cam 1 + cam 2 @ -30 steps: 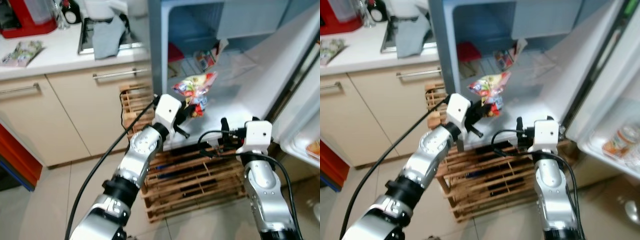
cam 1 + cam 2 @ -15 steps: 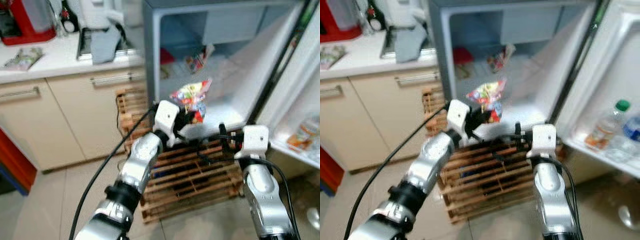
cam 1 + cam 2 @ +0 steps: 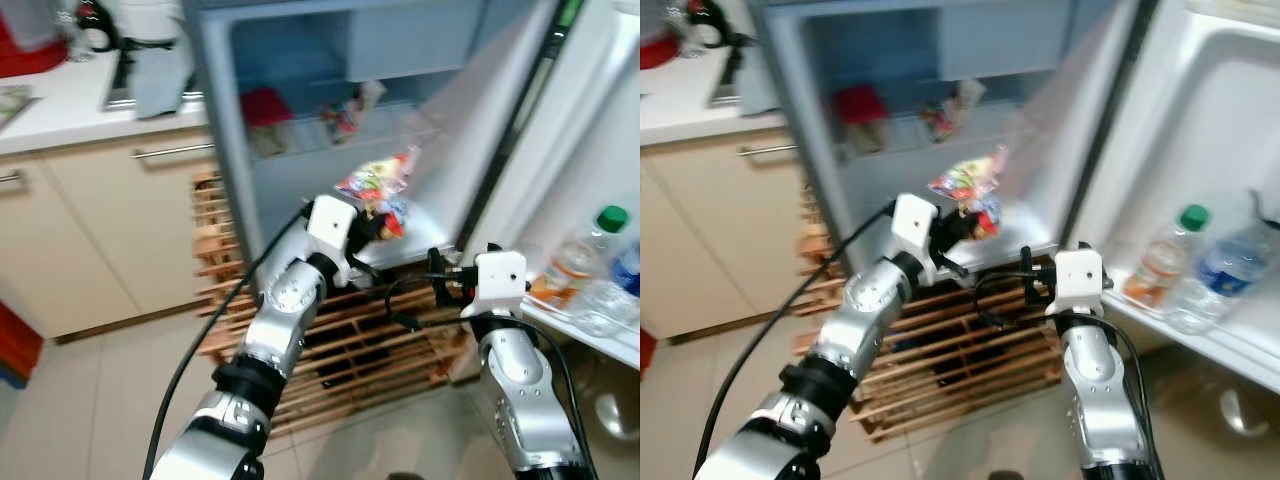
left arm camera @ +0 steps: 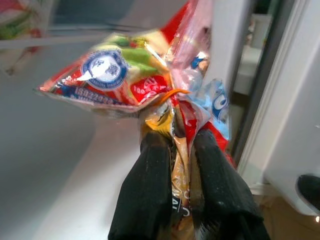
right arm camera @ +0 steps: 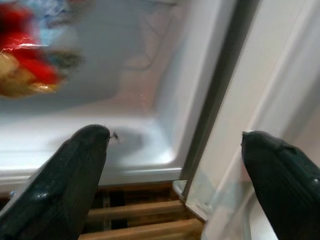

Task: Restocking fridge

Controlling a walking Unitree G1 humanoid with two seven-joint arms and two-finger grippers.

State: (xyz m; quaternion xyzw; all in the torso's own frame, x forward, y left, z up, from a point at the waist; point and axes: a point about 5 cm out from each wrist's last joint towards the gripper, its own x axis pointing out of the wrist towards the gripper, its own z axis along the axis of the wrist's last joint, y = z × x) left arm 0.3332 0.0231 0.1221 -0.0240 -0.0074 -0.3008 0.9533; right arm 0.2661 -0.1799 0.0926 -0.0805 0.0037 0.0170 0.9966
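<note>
Fridge (image 3: 290, 180): door open, interior lit, standing on a wooden pallet (image 3: 350, 340). The snack bag (image 3: 378, 186) is held at the front opening of the fridge, above the white bottom floor of the compartment and below the shelf (image 3: 940, 135). The left claw (image 4: 175, 150) is closed on the gathered lower end of the bag, both fingers pressed against the wrapper. The right claw (image 5: 175, 140) is spread wide and holds nothing; it sits low, near the front edge of the fridge floor beside the door hinge side. On the shelf lie a red item (image 3: 265, 105) and a small packet (image 3: 345, 115). The door rack (image 3: 1230, 330) carries bottles (image 3: 1160, 260). A surface (image 3: 60, 110) with cabinets stands to the left of the fridge.
</note>
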